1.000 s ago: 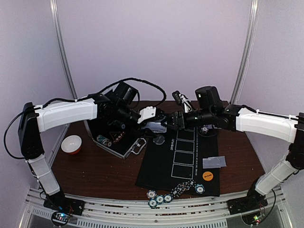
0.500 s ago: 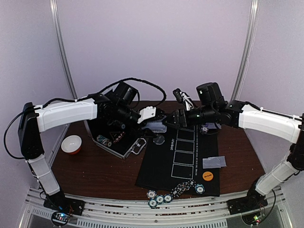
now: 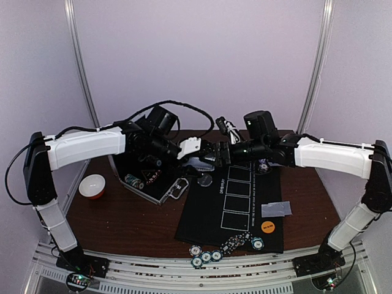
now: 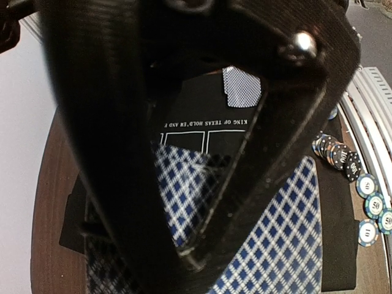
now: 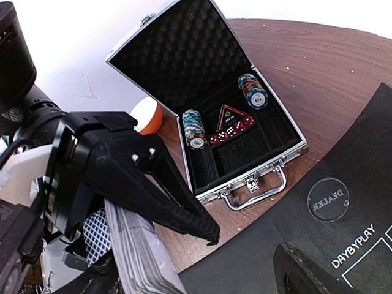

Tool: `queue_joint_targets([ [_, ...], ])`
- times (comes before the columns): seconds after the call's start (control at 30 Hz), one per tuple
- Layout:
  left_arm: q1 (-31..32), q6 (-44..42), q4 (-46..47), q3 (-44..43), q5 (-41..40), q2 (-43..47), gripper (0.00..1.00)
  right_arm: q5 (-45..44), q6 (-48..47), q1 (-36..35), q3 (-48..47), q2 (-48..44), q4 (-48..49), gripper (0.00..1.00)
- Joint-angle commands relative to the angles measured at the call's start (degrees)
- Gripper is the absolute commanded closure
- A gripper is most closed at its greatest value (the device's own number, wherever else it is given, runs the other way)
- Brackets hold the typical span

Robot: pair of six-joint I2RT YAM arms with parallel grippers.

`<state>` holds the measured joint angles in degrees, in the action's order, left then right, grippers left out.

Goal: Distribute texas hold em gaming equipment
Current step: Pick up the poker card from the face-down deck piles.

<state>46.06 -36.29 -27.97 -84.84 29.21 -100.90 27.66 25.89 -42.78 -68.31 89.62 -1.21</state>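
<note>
**Left claw** [image 3: 201, 153]: clenched on the deck of playing cards [image 5: 138, 257]. The deck sits between its fingers [image 5: 165, 202] and is held clear of the table, probably so that single cards can be drawn off its free end (a judgement).

**Right claw** [image 3: 215, 153]: released, with nothing between the jaws. It is positioned directly ahead of the deck, close to the left claw.

**Black mat** [image 3: 208, 226]: lies below and to the near side of both claws. Two dealt cards rest on it and the poker chips [image 3: 208, 254] cluster at its near edge, all well apart from either claw.

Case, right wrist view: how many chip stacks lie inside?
2. Left stack lies in the left slot; right stack by the right wall, past the red dice. Others may be hidden.
</note>
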Motion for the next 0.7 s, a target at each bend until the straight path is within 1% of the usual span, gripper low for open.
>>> queue_joint_targets([
  [0.0, -0.3, 0.2, 2.5, -1.0, 0.3, 1.1, 0.44, -2.6, -1.1, -0.3, 0.5, -1.1, -2.6, 0.19],
  [0.2, -0.4, 0.2, 2.5, -1.1, 0.0, 1.0, 0.44, -5.7, -2.5, -0.3, 0.5, -3.3, -6.4, 0.24],
  [0.43, -0.4, 0.2, 2.5, -0.8, -0.2, 1.1, 0.44, -6.5, -3.6, -0.3, -0.5, -3.9, -9.9, 0.35],
  [0.53, -0.4, 0.2, 2.5, -0.6, -0.1, 1.2, 0.44, -5.8, -3.6, -0.3, -1.0, -4.3, -10.2, 0.36],
  [0.67, -0.4, 0.3, 2.5, -0.7, 0.0, 1.1, 0.44, -3.7, -3.4, -0.3, -2.3, -4.5, -10.2, 0.42],
])
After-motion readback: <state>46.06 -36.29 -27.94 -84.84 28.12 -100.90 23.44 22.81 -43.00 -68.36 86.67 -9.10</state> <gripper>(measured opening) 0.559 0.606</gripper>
